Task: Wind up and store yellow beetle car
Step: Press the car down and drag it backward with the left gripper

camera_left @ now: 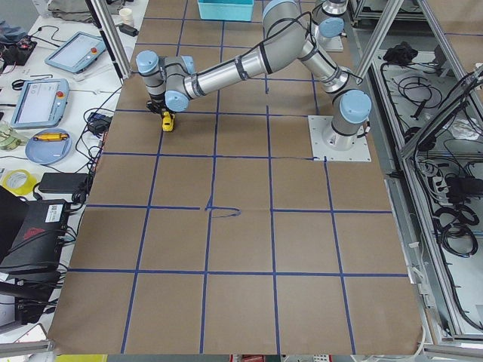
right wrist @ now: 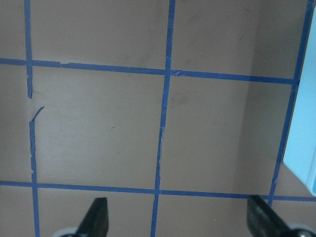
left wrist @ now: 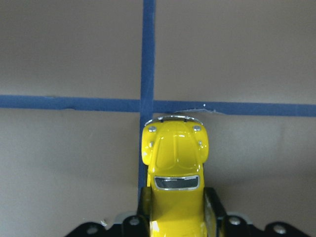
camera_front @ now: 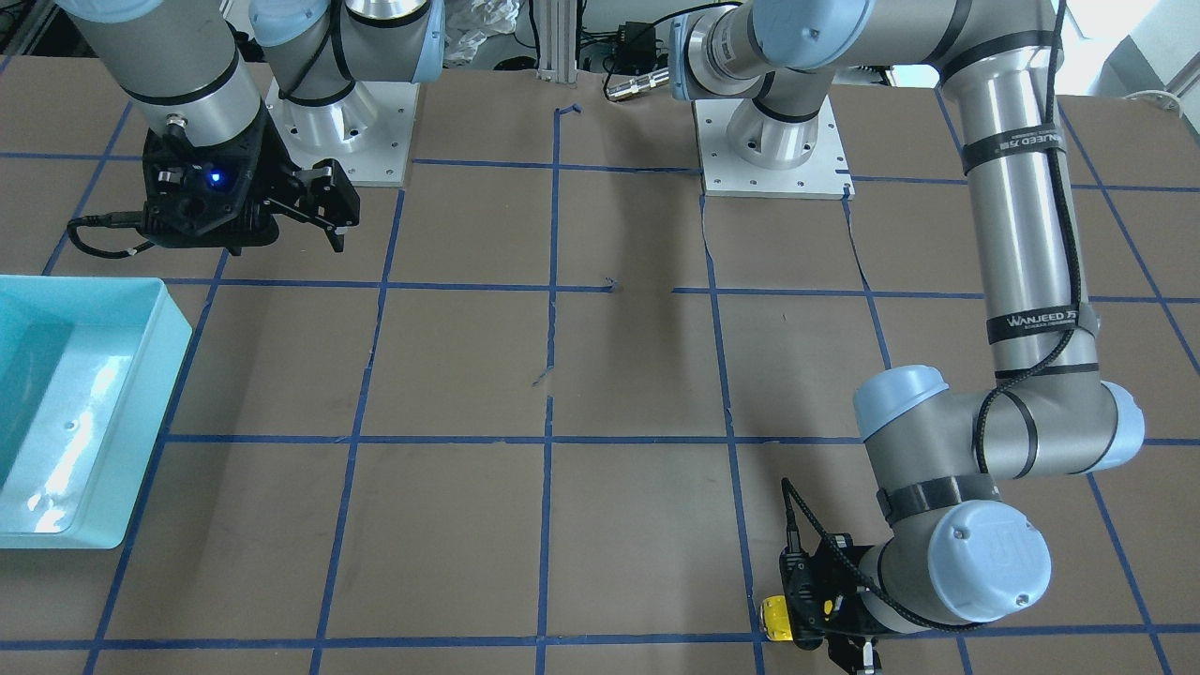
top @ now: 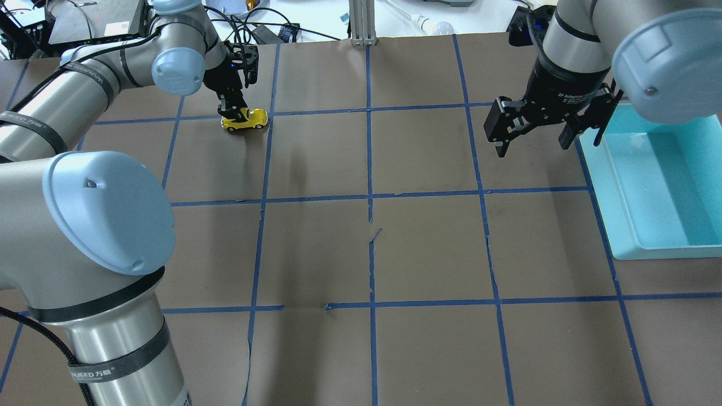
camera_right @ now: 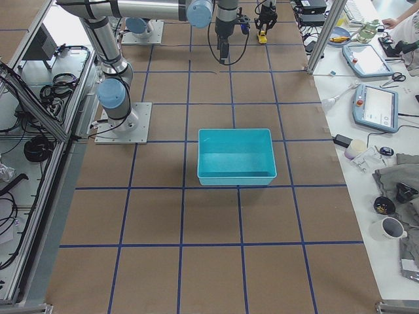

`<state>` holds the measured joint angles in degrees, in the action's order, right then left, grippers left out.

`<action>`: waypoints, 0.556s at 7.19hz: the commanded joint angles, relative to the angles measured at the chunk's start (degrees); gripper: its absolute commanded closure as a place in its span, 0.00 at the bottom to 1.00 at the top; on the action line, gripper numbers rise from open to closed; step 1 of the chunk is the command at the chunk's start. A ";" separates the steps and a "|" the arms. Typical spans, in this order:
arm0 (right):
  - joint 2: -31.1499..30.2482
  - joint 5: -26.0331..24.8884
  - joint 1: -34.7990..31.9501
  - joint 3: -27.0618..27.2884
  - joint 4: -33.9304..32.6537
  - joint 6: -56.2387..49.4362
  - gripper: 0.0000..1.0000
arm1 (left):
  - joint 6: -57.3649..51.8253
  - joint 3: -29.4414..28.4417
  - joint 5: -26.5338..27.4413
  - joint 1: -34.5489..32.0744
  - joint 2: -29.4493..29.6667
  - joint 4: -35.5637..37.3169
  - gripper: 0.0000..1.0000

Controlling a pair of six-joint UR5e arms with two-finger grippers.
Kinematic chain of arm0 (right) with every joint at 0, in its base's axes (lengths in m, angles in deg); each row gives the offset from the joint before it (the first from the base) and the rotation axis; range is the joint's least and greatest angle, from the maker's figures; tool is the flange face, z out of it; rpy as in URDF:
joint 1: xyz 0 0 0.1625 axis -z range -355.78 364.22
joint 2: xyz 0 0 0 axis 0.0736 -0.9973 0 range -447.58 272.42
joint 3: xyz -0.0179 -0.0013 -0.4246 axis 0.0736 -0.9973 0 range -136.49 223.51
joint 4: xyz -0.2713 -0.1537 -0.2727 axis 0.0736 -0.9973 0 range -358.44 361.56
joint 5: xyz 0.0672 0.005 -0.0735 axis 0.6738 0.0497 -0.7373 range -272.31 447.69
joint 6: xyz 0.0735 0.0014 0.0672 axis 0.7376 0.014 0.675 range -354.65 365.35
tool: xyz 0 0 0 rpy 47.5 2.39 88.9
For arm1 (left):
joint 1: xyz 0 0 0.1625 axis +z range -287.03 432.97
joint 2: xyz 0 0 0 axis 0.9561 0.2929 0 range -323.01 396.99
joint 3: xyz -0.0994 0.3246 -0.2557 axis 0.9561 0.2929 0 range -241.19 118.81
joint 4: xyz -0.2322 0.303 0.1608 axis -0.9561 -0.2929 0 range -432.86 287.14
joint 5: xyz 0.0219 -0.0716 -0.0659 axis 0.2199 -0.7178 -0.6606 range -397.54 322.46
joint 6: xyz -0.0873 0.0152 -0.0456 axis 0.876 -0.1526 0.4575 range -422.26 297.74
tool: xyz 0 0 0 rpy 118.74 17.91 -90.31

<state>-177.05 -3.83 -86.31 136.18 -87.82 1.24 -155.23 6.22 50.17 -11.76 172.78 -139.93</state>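
Left gripper (top: 231, 111): I logged it clamped on the car (left wrist: 175, 153), with fingers (left wrist: 212, 205) against both sides of its rear half.
Car: on the table (top: 428, 248) at the far left, nose at a blue tape (left wrist: 148, 59) crossing.
Right gripper (top: 531, 148): jaws apart, holding nothing, above the table just beside the teal bin (top: 623, 248).
Car and bin: well apart.
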 commanded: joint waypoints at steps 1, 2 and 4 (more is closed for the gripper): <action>0.00 0.02 0.00 0.06 0.00 -0.01 0.00 | -0.02 0.01 0.09 0.00 0.00 0.36 1.00; 0.00 0.02 0.00 0.06 0.09 0.07 0.00 | -0.02 0.09 0.09 0.00 0.00 0.36 1.00; 0.00 0.02 0.00 0.06 0.18 -0.01 0.00 | -0.02 0.53 0.09 0.00 0.00 0.36 1.00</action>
<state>-177.05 -3.81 -86.31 136.23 -87.72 1.28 -155.25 6.49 50.22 -11.76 172.76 -139.55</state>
